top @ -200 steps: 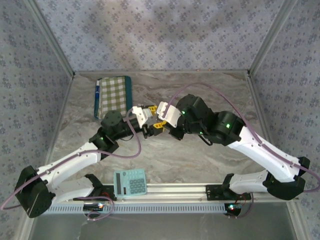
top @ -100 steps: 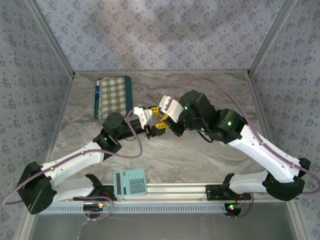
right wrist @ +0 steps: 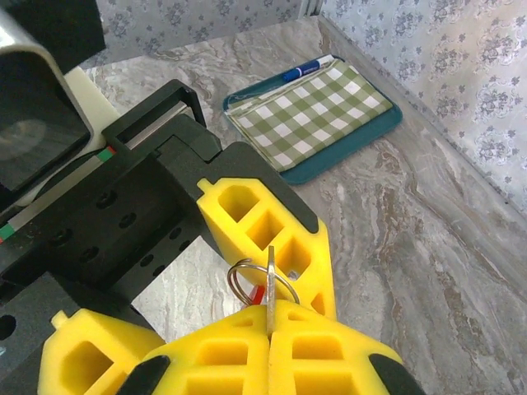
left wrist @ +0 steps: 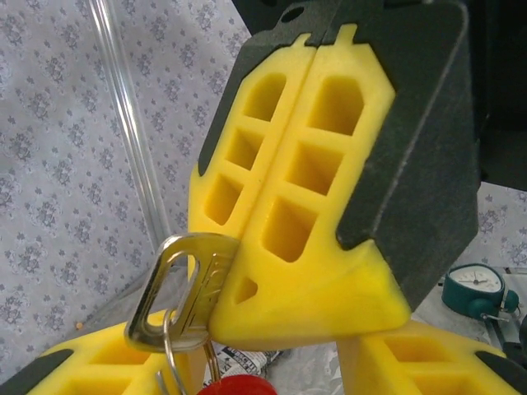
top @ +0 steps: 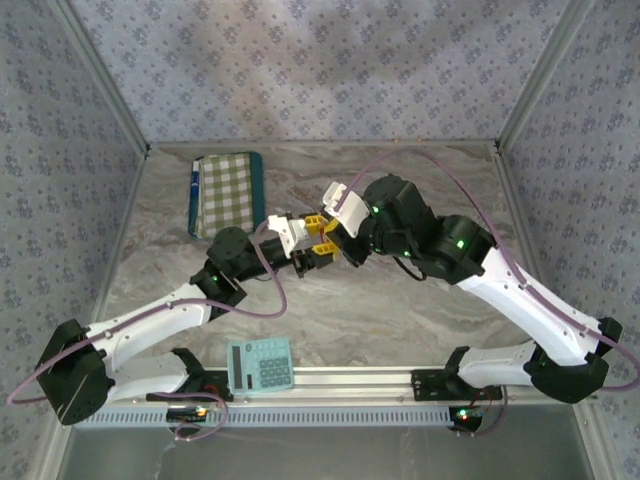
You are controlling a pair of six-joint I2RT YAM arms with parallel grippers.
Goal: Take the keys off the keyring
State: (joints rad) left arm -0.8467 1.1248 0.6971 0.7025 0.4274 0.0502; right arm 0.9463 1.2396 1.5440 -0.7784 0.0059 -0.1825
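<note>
Above mid-counter your right claw (right wrist: 269,309) is clamped on a key (left wrist: 177,288) threaded on the ring (right wrist: 233,278). Your left claw (left wrist: 247,362) stands apart around the ring; no key is off yet.

Counter (top: 400,320): grey marbled top. Green checked pad (top: 228,192) with a teal border lies flat at far left, with a blue pen (top: 194,186) along its left edge. Teal calculator (top: 260,365) sits at near edge, left of centre.
</note>
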